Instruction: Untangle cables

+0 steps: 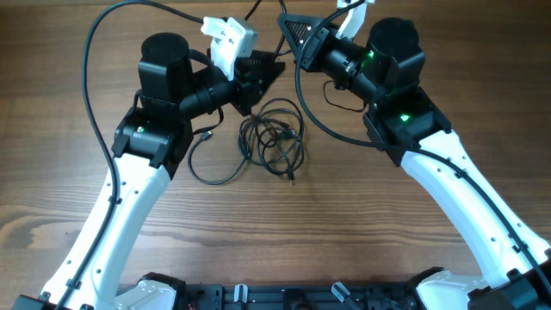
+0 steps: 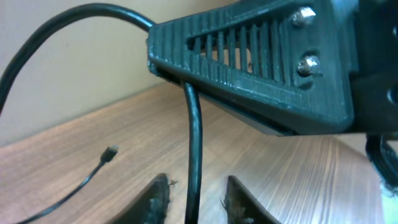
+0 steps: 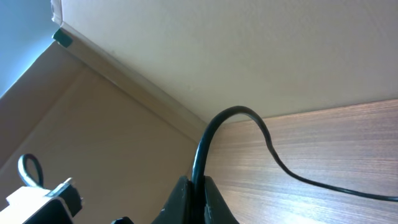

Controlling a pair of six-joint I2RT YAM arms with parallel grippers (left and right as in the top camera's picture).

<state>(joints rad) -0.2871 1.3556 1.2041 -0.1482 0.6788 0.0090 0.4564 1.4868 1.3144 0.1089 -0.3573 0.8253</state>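
The cables lie as a loose tangle of thin black loops on the wood table between the two arms. One strand curls out to the left and ends in a small plug. A plug end on a thin strand also shows in the left wrist view. My left gripper is well above the tangle, open, with a black cable running down between its fingers. My right gripper, seen close in the left wrist view, is shut on a black cable at its fingertips.
Thicker black arm wires arc over the left arm and beside the right arm. A beige wall stands behind the table's far edge. The arm bases sit along the front edge.
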